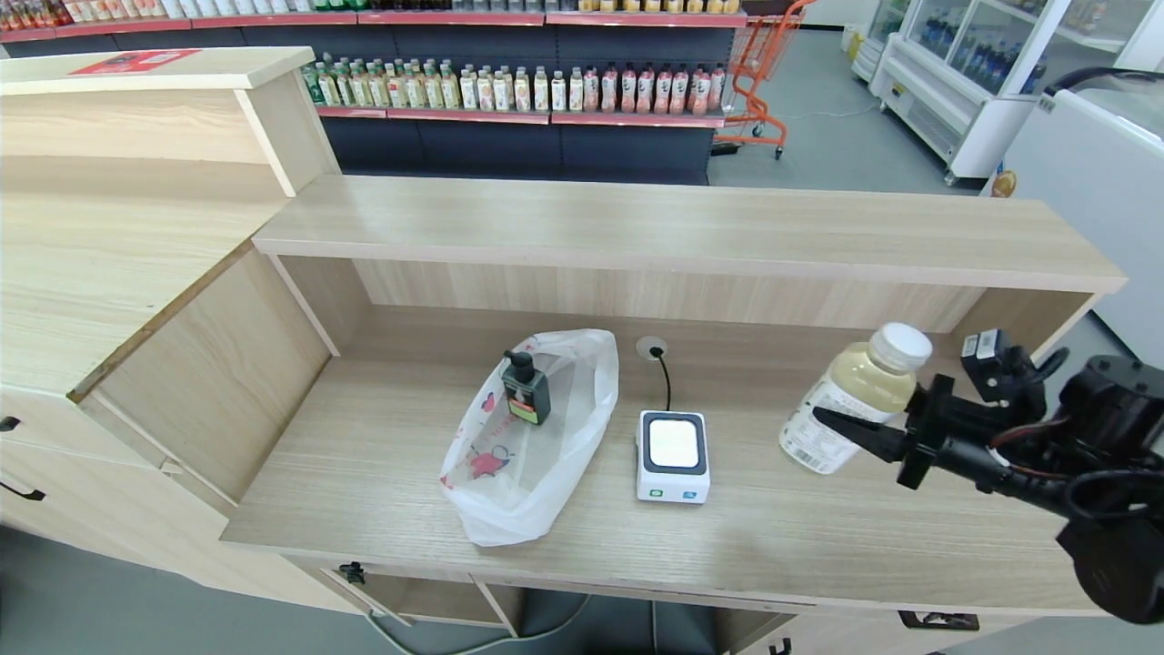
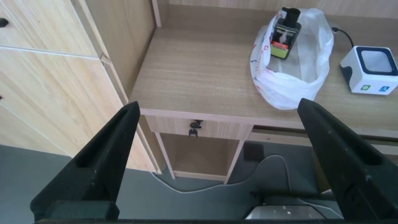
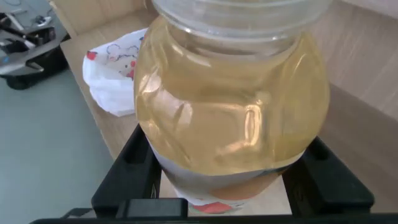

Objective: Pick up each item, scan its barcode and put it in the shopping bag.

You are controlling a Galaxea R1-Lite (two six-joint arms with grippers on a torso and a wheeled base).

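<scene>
You are pinching the bottle in your right fingers, right of the scanner, scan pending. The pump bottle is already sitting in the bag; your left fingers are hanging spread.

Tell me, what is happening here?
The right gripper holds a tilted plastic bottle of pale yellow drink with a white cap over the wooden counter, right of the white square scanner. A dark green pump bottle sits in the thin white plastic shopping bag left of it. The left gripper hangs open and empty before the counter's left end.
</scene>
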